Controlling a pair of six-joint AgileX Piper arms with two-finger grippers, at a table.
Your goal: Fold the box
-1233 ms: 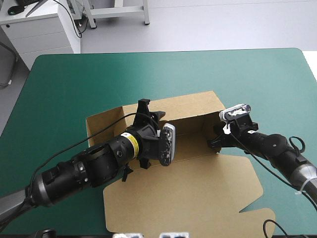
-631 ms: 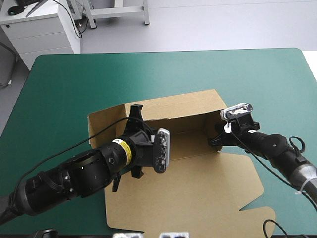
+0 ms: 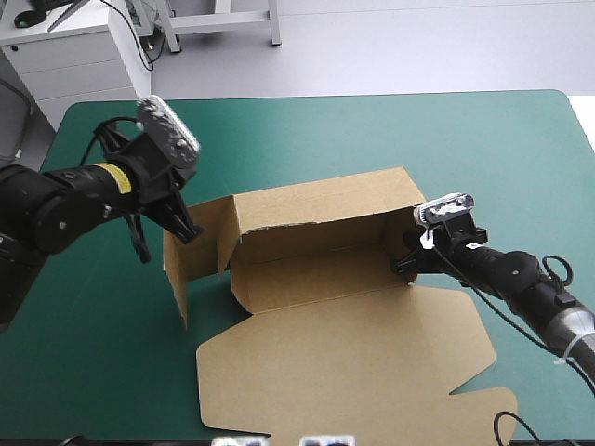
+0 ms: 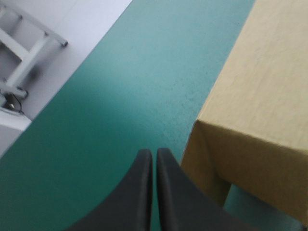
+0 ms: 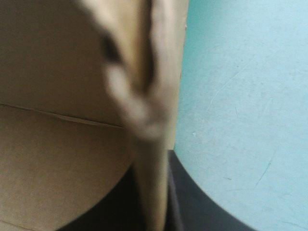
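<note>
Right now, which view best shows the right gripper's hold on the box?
Right wrist view: the right gripper pinches the box wall. High view: gripper at that wall, contact hidden. Left wrist view: only another box corner.

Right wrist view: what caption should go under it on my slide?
The right gripper pinches the brown box's raised wall, teal-green cover beside it.

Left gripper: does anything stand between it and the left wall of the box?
Nothing visible does. The left gripper, shut, sits close beside the raised left wall of the box, with its fingertips overlapping the wall's edge in the high view.
</note>
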